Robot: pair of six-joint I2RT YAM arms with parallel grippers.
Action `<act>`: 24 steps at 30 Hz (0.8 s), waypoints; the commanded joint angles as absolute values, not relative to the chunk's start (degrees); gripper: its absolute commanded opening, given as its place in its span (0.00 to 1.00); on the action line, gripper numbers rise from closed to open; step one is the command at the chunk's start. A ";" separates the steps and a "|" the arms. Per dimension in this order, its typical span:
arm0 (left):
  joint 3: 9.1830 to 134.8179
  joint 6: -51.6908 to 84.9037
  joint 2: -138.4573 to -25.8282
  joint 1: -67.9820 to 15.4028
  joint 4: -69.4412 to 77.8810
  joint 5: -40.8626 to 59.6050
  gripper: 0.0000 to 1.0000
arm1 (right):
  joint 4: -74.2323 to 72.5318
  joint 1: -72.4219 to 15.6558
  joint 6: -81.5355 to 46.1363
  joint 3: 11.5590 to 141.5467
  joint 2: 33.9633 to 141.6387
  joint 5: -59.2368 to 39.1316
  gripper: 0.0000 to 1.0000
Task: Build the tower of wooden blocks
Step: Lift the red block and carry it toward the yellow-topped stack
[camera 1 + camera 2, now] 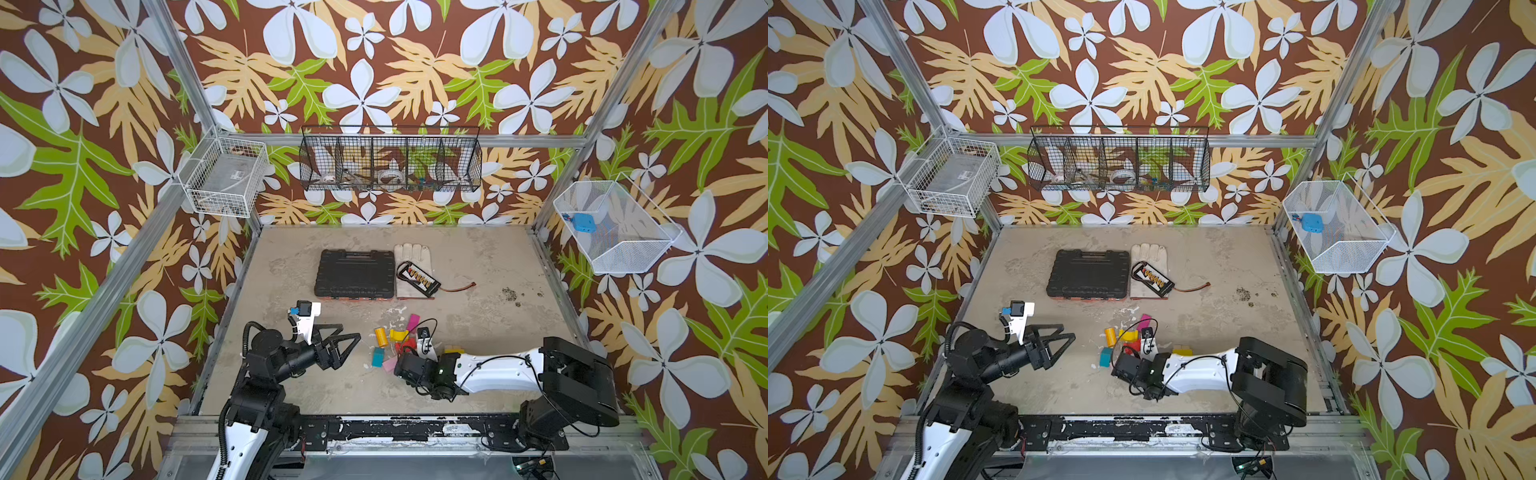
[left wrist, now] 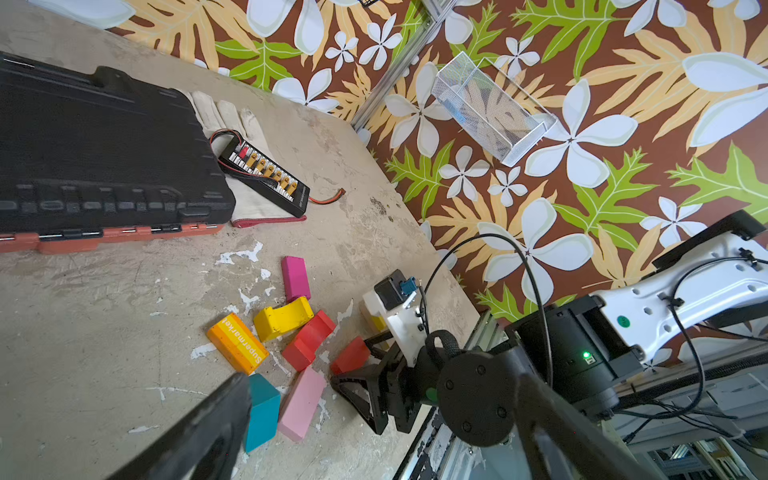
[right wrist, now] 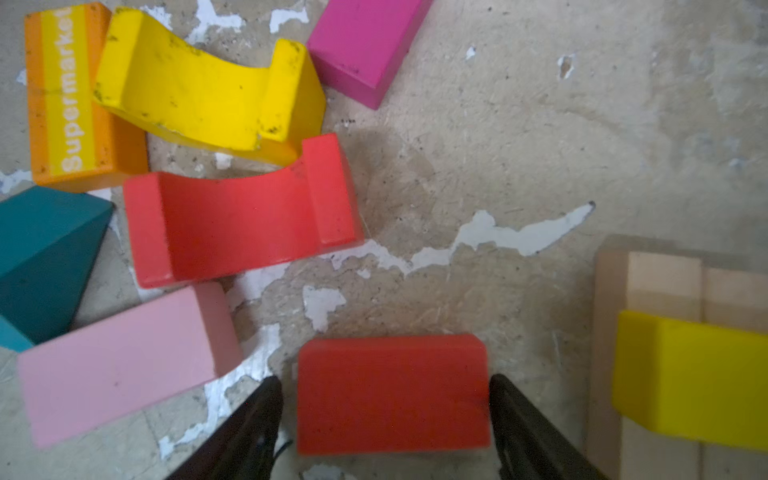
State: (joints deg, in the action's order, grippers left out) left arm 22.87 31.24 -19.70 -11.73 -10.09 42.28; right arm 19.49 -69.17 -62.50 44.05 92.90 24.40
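Red brick [image 3: 392,399] sits between fingers of right gripper [image 3: 385,380], pinch unclear; centre, close squarely, lift straight; left gripper [image 1: 350,351] gapes wide.

black case [image 1: 354,274]: closed, flat
white glove [image 1: 409,252]: just right of case
connector board [image 1: 420,277]: on glove
black wire basket [image 1: 457,166]: back wall
white mesh basket [image 1: 631,257]: right wall, blue item [image 1: 582,222] inside

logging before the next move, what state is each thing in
left hand, open, empty
right hand, jaws either side of red block, grip unclear
red block, flat on table
black case, shut
yellow block, on top of tan blocks
other wood blocks, scattered, unstacked
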 commanded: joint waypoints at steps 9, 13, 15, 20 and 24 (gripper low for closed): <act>22.76 31.56 -19.67 -11.77 -8.06 42.99 1.00 | 22.61 -69.14 -61.68 44.21 94.84 21.13 0.69; 22.72 31.55 -19.77 -11.72 -8.02 43.06 1.00 | 23.10 -69.11 -61.79 44.12 94.83 21.93 0.63; 22.76 31.62 -19.44 -11.73 -8.05 42.99 1.00 | 23.12 -69.15 -61.79 43.98 94.75 21.97 0.59; 22.76 31.65 -19.95 -11.70 -7.99 43.07 1.00 | 24.35 -69.13 -61.09 44.80 93.79 22.19 0.55; 22.72 31.75 -19.42 -11.76 -7.90 43.07 1.00 | 26.17 -69.17 -61.00 44.55 90.44 23.18 0.53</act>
State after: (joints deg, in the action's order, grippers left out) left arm 22.83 31.40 -19.70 -11.73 -10.04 42.44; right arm 21.50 -69.12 -61.23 44.86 92.14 23.51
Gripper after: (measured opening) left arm 0.998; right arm 0.575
